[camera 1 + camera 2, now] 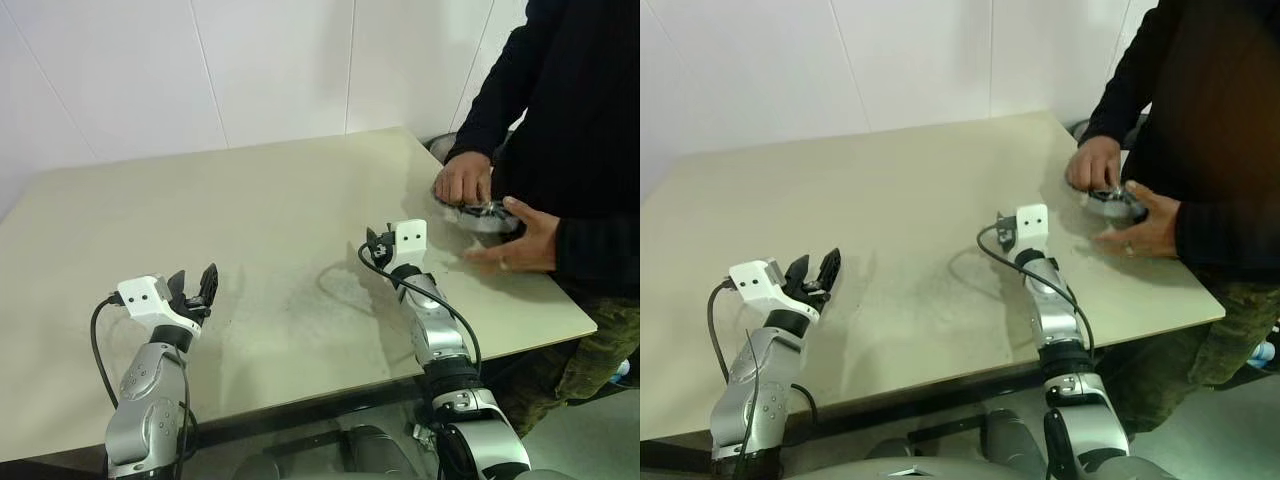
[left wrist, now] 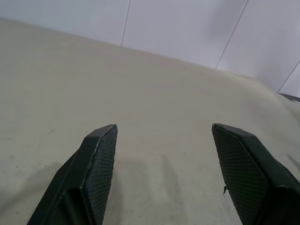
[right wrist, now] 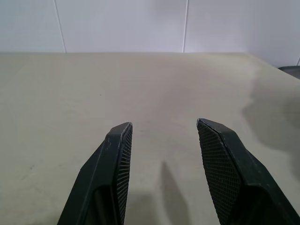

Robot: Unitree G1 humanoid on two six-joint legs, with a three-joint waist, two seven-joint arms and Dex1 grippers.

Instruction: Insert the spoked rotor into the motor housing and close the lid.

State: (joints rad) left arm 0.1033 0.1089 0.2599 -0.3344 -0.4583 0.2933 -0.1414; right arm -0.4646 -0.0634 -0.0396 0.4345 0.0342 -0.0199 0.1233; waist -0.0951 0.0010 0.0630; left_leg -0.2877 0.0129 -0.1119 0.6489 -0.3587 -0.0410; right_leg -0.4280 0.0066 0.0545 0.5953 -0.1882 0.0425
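White wall panels are backing the beige table (image 1: 260, 230); no writing I can read. Both my left gripper (image 1: 197, 288) and right gripper (image 3: 164, 140) are hanging wide open, empty. At right, a person's hands (image 1: 465, 180) are covering a round motor part (image 1: 482, 215); I cannot tell which.

Arms silver-grey, jointed segments. White wrist camera blocks, black looped cables. Left gripper (image 1: 198, 285), right gripper (image 3: 164, 140): black textured fingers. Person (image 1: 570, 110): black long sleeves, camouflage trousers.
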